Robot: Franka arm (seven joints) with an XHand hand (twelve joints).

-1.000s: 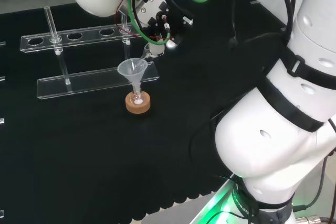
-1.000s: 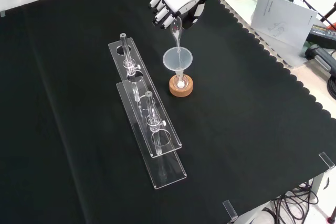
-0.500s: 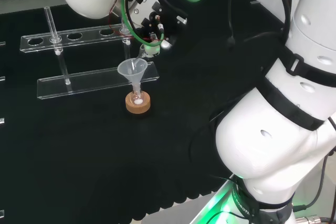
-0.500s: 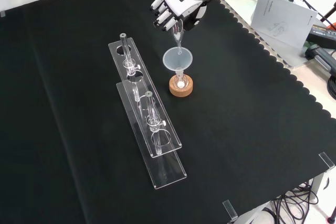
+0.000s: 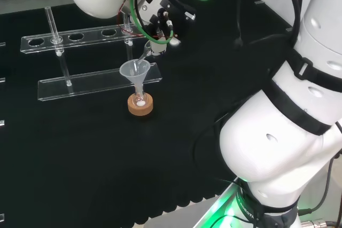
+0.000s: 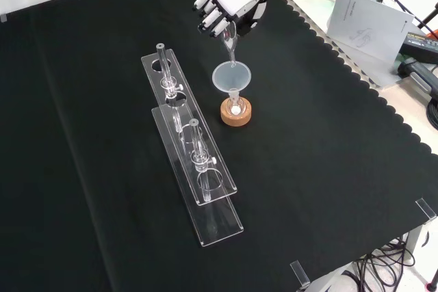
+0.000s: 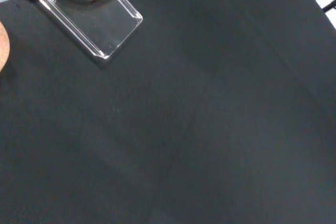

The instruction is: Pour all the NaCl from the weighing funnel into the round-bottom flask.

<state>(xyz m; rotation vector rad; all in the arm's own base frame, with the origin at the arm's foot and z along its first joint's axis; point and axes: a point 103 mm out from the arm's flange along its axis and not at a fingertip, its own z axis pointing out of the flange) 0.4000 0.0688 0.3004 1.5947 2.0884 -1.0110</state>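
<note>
A small round-bottom flask (image 6: 235, 109) sits on a cork ring (image 6: 236, 115) (image 5: 140, 106) with a clear funnel (image 6: 232, 76) (image 5: 134, 70) in its neck. White powder lies at the flask's bottom. Above it the hand (image 6: 230, 1) (image 5: 160, 17) has its fingers curled round a clear weighing funnel (image 6: 230, 47) (image 5: 146, 53). The weighing funnel is tipped steeply, its spout pointing down into the funnel's mouth. In the wrist view a sliver of the cork ring (image 7: 2, 51) shows at the edge.
A clear two-tier rack (image 6: 194, 162) (image 5: 80, 60) stands to the left of the flask in the front view, one end of its base (image 7: 100, 27) showing in the wrist view. Papers and cables (image 6: 373, 18) lie past the cloth's scalloped right edge.
The hand dipped toward the funnel half a second ago, then lifted back a little. The weighing funnel's spout stays over the funnel's mouth.
</note>
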